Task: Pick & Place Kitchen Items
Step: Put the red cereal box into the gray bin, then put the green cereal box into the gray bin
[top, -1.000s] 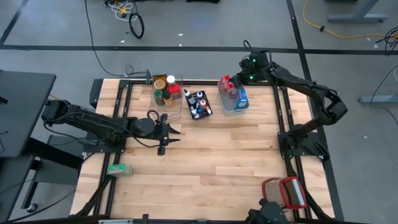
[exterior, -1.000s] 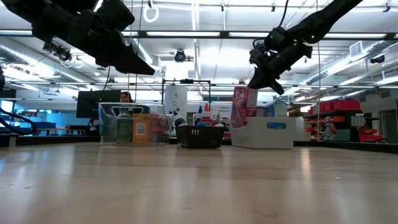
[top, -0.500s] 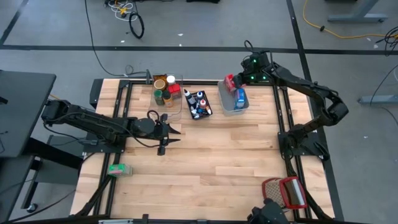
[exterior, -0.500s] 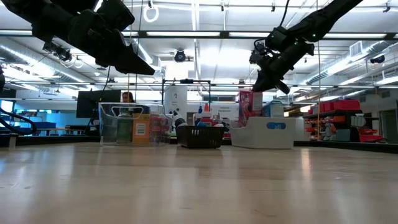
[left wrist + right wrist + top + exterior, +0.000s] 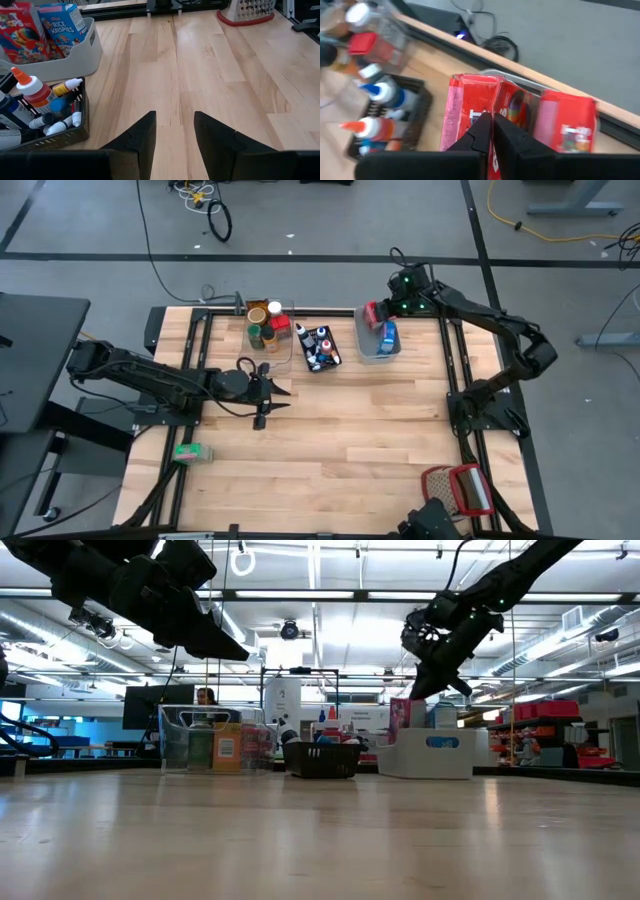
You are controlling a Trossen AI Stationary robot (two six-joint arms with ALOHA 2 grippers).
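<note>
right gripper (image 5: 392,308) has lowered slightly over the grey-blue bin (image 5: 377,356), fingers together, while left gripper (image 5: 283,392) hovers, fingers apart.

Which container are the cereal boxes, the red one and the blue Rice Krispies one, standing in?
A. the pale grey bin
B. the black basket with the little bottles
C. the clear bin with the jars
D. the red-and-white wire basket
A: in the left wrist view the red cereal box and the Rice Krispies box stand upright inside the pale grey bin, beside the black basket.
</note>
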